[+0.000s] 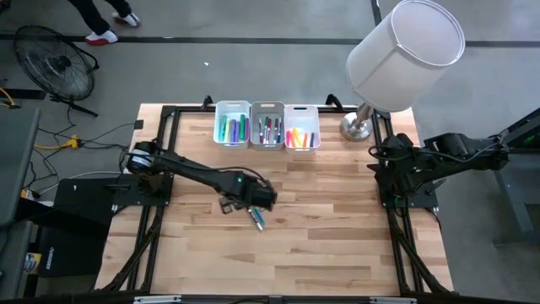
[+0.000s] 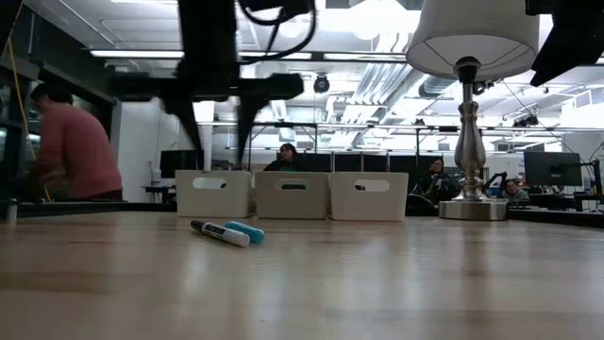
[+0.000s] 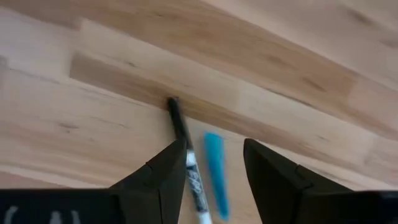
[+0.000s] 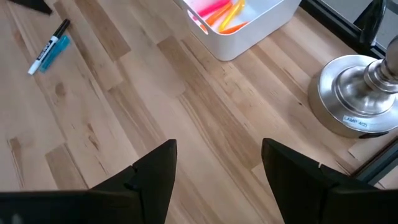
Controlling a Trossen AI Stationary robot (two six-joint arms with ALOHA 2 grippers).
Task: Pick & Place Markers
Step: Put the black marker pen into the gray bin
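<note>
Two markers lie side by side on the bare wood near the middle of the counter (image 1: 337, 253): a white-barrelled marker with a black cap (image 3: 186, 155) and a teal marker (image 3: 216, 171), close together and roughly parallel, not touching any bin. In the low view the same pair rests flat on the wood in front of the bins, the white one nearer the camera. The left claw (image 3: 211, 180) hangs directly over them with its two dark fingers spread apart and gripping nothing; the teal marker shows in the gap between the fingers and the white marker runs along the inner edge of one finger (image 3: 163, 180). From above, the left arm reaches out from the counter's left edge to this spot. At the far edge of the counter three white bins stand in a row: the left bin (image 1: 232, 108) holds green, teal and purple markers, the middle bin (image 1: 267, 107) holds red and darker ones, and the right bin (image 1: 301, 110) holds pink, orange and yellow ones. Beside the right bin stands a lamp (image 1: 405, 55) with a white shade and a silver base. The right claw (image 4: 217, 180) waits at the counter's right side near the lamp, its fingers wide apart and empty. A person in a pink top sits in the room beyond.
</note>
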